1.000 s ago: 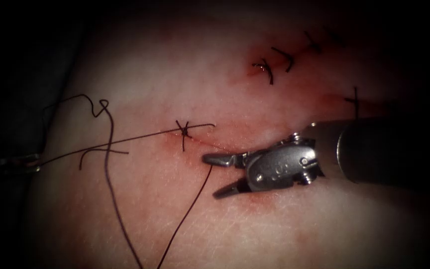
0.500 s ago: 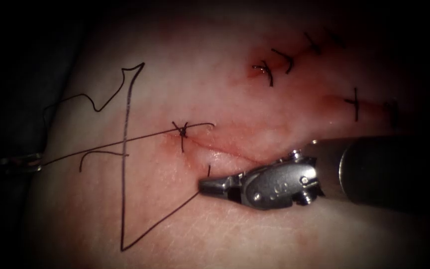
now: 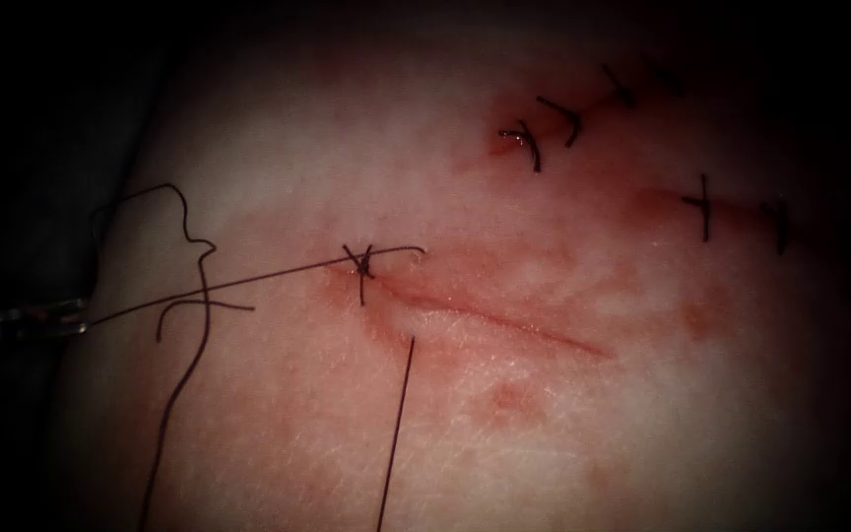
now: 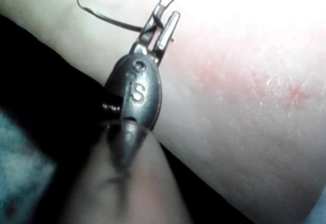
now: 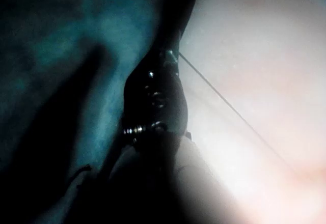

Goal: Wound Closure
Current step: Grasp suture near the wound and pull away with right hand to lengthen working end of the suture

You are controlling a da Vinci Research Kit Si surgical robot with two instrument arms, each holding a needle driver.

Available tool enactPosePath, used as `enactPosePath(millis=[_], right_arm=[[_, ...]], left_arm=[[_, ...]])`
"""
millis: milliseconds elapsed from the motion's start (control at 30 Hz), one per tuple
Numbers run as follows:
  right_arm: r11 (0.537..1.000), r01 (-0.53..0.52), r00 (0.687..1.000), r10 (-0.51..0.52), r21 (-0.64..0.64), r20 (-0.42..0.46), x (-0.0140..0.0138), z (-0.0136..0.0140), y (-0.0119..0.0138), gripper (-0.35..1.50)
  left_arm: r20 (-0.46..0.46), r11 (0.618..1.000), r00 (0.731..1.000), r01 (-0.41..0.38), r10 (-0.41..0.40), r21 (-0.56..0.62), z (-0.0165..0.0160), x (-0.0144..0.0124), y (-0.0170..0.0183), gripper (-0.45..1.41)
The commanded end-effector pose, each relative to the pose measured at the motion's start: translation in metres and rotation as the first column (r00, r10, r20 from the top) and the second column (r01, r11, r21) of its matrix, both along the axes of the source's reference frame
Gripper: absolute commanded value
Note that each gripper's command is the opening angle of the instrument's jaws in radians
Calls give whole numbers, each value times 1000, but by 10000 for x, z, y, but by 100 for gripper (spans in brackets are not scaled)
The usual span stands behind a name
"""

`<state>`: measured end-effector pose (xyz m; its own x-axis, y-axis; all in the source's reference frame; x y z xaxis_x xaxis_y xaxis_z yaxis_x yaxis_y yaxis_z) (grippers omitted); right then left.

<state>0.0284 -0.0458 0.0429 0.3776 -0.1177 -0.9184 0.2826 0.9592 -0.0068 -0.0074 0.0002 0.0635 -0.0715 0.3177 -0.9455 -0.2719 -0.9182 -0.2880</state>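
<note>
Where the tissue (image 3: pixel 544 443) darkens at the far left of the endoscope view, the left tool (image 3: pixel 27 320) sits with its jaws closed on the thread (image 3: pixel 248 279). That strand runs tight from the tool, up and to the right, to a knot (image 3: pixel 361 260) at the left end of the cut (image 3: pixel 504 325). A short tail sticks out to the right of the knot, and another hangs just below it. The left wrist view confirms the grip: the left tool (image 4: pixel 167 14) has its two narrow jaws pinched together with thread (image 4: pixel 102 18) crossing between them, and loose strands curl away over the pale tissue.

A second strand leaves the tissue just below the cut, near its left end, and goes straight down to the picture's bottom edge. In the right wrist view this line of thread (image 5: pixel 229 107) is drawn straight and ends at the tip of the right tool (image 5: pixel 173 53) — held there, off the tissue's edge, against a dark background.

Slack thread loops and kinks on the left side, crosses the tight strand, and trails down to the bottom edge. The cut itself lies as a thin red line running right and slightly down from the knot, with faint red fluid (image 3: pixel 509 399) staining the tissue below it. Finished stitches (image 3: pixel 534 143) cross other cuts — well apart, at upper right.
</note>
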Motion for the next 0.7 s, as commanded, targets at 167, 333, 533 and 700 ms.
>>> enactPosePath(millis=[167, 333, 533, 700], right_arm=[[997, -63, 997, 61, -36, -50, -5, 8, 45, 116], [988, -115, 991, 107, -99, -78, -25, 13, 109, 126], [979, -151, 987, 141, -140, -77, -41, 29, 162, 130], [971, -162, 987, 154, -175, -54, -40, 60, 184, 131]], left_arm=[[1, 1000, 1000, -2, 2, 1, 10, 0, -3, -45], [-3, 1000, 1000, -7, 7, 2, 10, 0, -4, -45], [-3, 1000, 1000, -7, 7, 2, 10, 0, -4, -45], [-3, 1000, 1000, -6, 6, 2, 10, -1, -4, -45]])
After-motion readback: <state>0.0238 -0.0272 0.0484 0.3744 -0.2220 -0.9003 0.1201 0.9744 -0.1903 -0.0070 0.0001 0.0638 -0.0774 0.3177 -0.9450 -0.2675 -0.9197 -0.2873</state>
